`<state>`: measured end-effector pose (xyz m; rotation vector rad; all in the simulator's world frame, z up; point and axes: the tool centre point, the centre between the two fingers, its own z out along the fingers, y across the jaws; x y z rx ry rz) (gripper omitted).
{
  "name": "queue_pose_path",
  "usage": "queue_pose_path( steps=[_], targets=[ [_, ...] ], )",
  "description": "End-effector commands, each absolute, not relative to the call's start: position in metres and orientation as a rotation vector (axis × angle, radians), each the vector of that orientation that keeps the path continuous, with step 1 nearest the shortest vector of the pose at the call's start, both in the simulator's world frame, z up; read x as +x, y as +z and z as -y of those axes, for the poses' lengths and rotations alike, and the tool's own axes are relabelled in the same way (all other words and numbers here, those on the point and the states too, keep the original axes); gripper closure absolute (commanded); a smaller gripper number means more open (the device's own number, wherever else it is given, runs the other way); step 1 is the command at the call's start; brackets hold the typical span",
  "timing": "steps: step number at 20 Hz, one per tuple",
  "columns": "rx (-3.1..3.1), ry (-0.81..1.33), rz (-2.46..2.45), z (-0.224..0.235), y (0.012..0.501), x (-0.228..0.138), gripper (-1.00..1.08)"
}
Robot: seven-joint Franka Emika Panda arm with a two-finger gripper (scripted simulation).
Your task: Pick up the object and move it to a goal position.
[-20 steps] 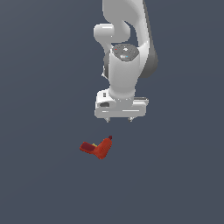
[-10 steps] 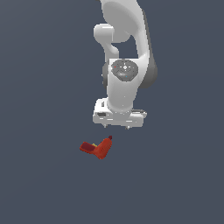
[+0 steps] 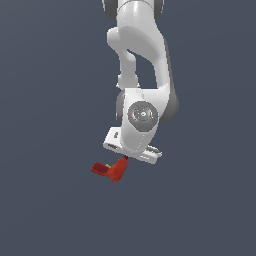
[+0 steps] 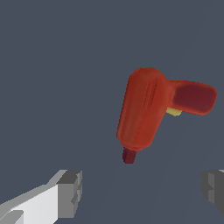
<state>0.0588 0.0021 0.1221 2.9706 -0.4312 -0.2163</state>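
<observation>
So the table [image 3: 45, 210] is just a flat, plain dark blue-grey surface, same tone all over in both views, with no edges or markings visible. The only thing lying on it is the toy drill [image 3: 111, 170]: red-orange body on its side, dark red handle sticking out from the body, tiny dark red bit at the nose, yellowish spot where handle meets body.

I can't read any words, numbers, or signs in these pictures. I see no writing on the red toy drill [image 4: 144, 109], none on the white robot arm [image 3: 142, 75], and none on the plain gray ground.
</observation>
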Motion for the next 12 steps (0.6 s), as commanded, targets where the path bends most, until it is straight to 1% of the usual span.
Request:
queue_pose_path(
  steps=[1, 12],
  targets=[
    [2.922, -0.255, 0.505, 0.003, 0.110, 0.063, -1.00],
    [2.726, -0.352, 0.728, 0.017, 0.069, 0.069, -1.00]
  ],
)
